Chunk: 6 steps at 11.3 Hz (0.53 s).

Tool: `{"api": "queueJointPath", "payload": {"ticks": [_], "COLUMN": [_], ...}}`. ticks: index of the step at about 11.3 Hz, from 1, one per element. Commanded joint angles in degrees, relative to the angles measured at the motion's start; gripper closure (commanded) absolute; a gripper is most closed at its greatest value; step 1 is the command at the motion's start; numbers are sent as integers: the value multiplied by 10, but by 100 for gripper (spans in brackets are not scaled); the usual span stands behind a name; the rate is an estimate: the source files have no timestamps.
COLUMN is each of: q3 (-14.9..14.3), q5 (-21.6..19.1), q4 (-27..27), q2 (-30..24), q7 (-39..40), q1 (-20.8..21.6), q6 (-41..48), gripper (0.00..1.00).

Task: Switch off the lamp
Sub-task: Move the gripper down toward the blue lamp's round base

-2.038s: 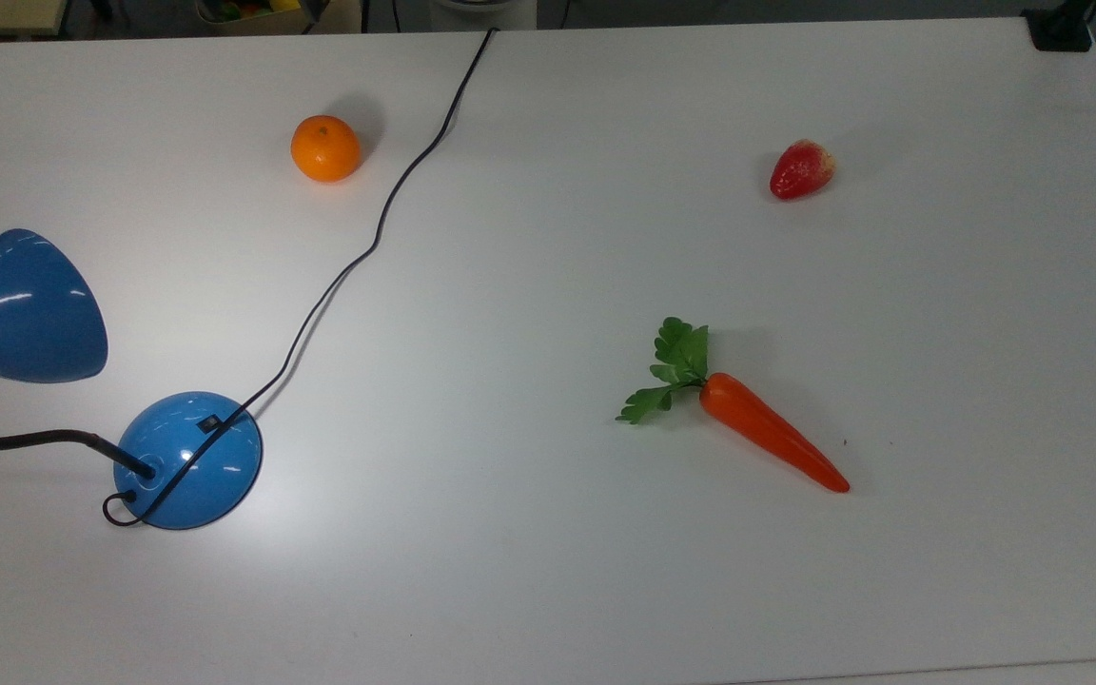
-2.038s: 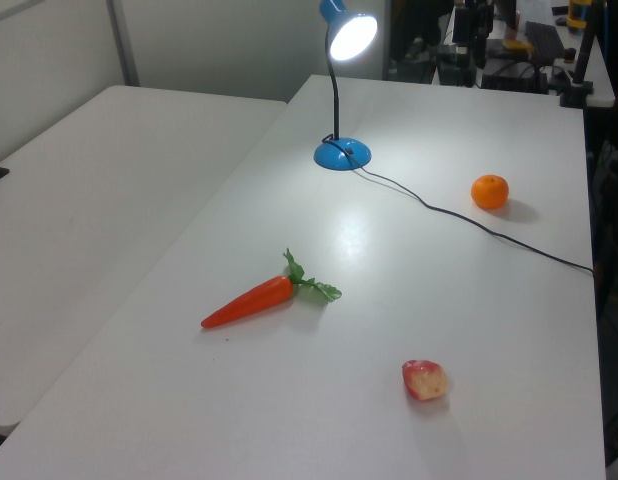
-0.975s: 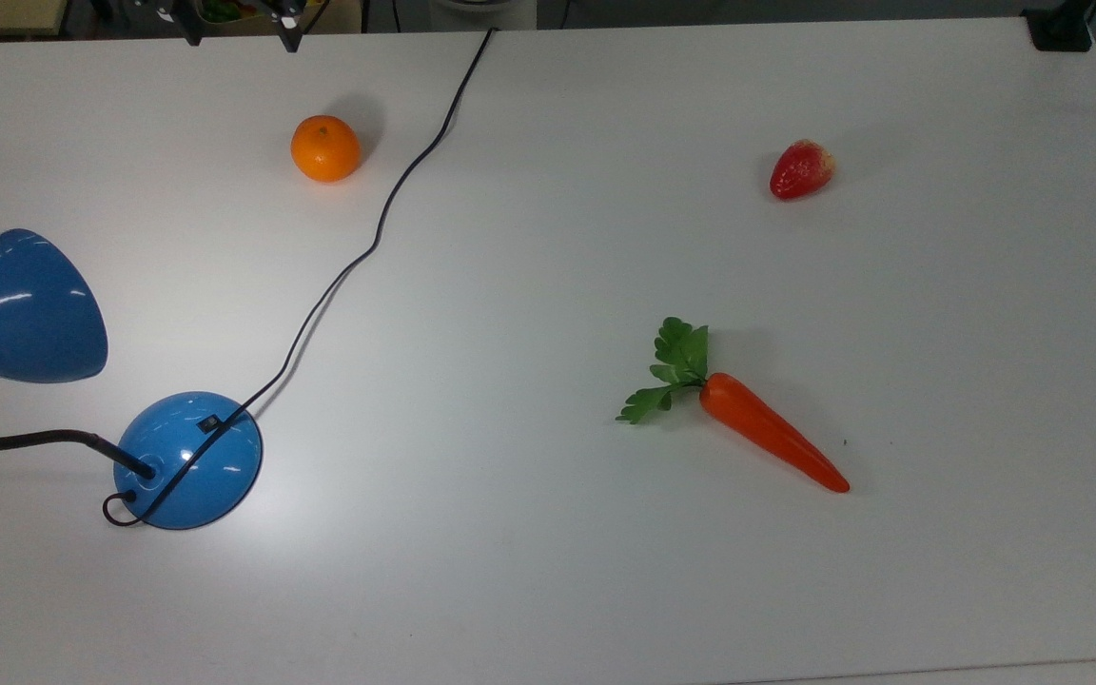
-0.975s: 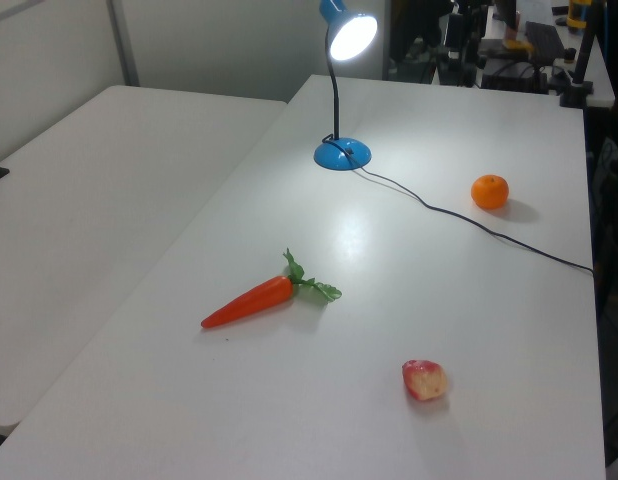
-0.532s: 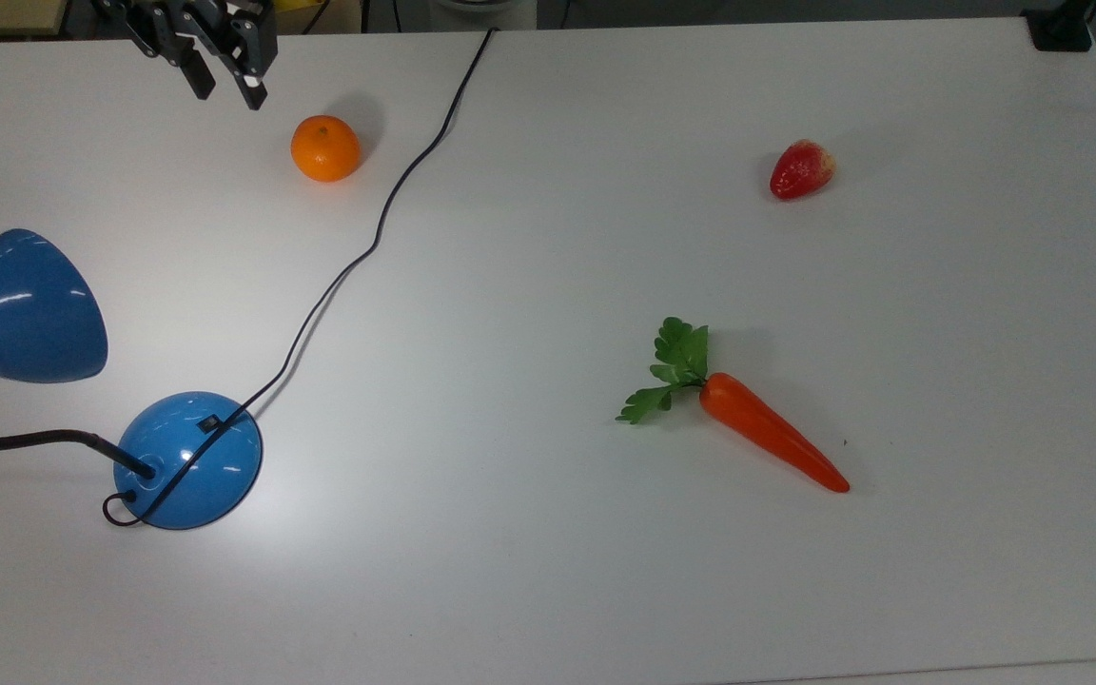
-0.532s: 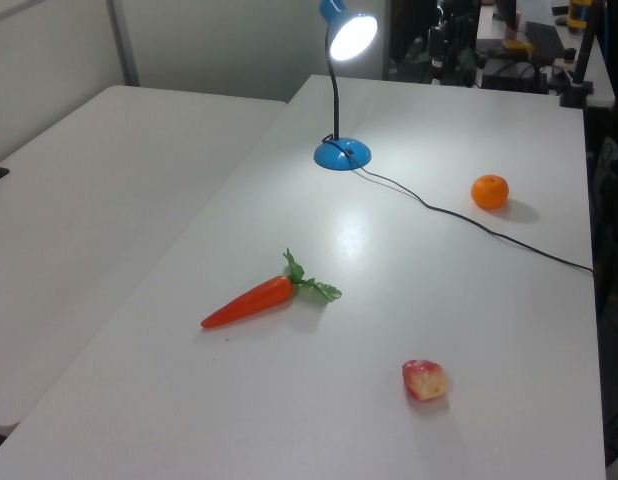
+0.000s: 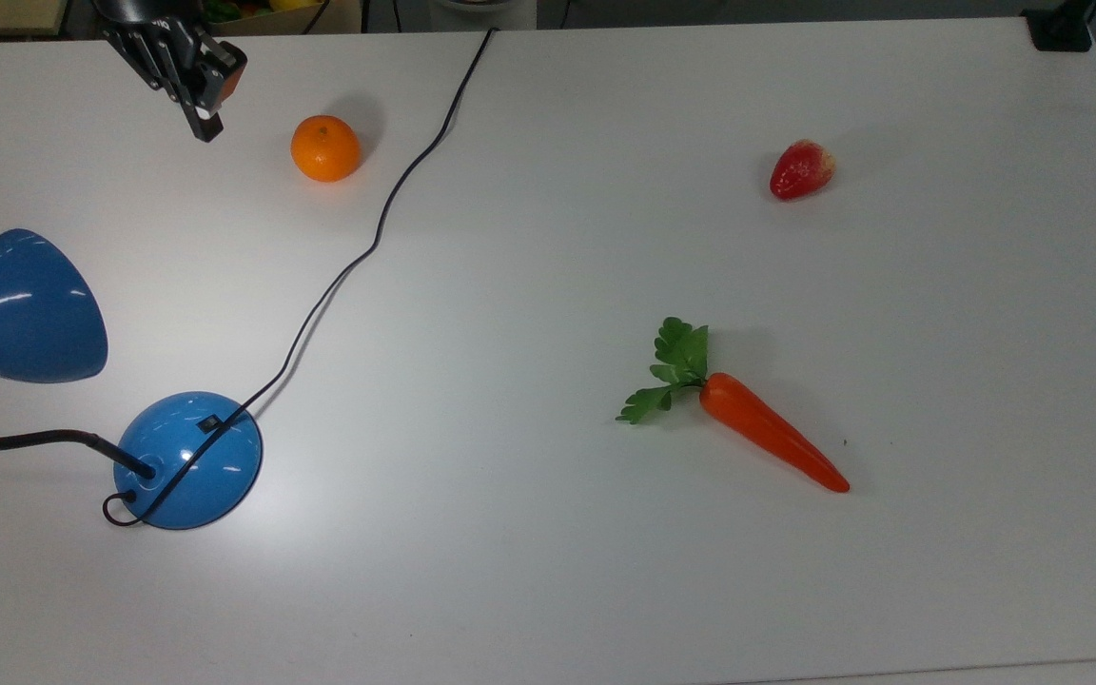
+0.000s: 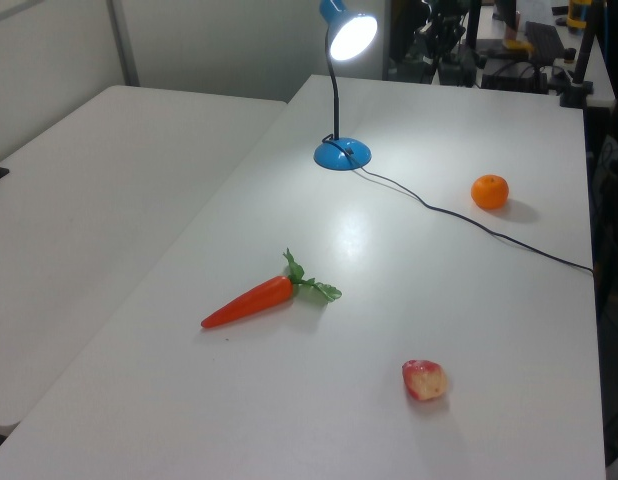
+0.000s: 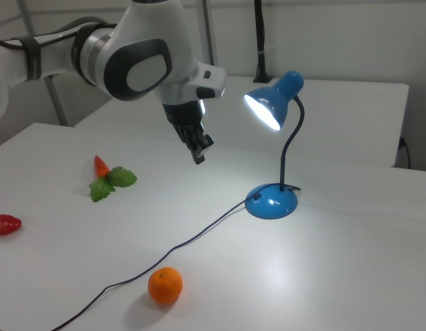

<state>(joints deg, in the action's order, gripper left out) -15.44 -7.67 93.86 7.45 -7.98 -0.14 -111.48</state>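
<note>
End effector point(image 7: 206, 128) hung fingers pressed together and empty, above the worktop point(image 7: 605, 238) beside the orange point(image 7: 325, 148), presumably ready to poke the switch point(image 7: 210, 422) on the lit lamp point(image 7: 188, 460), well apart at the top view's lower left.

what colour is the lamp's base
Glossy blue, with a small black switch; the lamp base shows best in the top view.

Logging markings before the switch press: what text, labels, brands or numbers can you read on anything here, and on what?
None can be read.
The lamp: plain glossy blue, no lettering on shade or base; its small black switch shows no readable mark.
The end effector and the arm's white shell: no legible label.
The orange, strawberry, carrot and table: no text.
</note>
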Motion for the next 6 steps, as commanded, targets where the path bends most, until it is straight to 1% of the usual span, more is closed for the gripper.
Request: {"api": "queueJointPath", "payload": {"ticks": [1, 3, 6], "q3": [4, 3, 4], "q5": [-2, -2, -2], "q4": [17, 21, 52], "q2": [9, 20, 34], "q7": [-37, -37, -37], "q1": [-6, -7, -6], "q6": [-58, -86, -177], "gripper": [100, 100, 100]}}
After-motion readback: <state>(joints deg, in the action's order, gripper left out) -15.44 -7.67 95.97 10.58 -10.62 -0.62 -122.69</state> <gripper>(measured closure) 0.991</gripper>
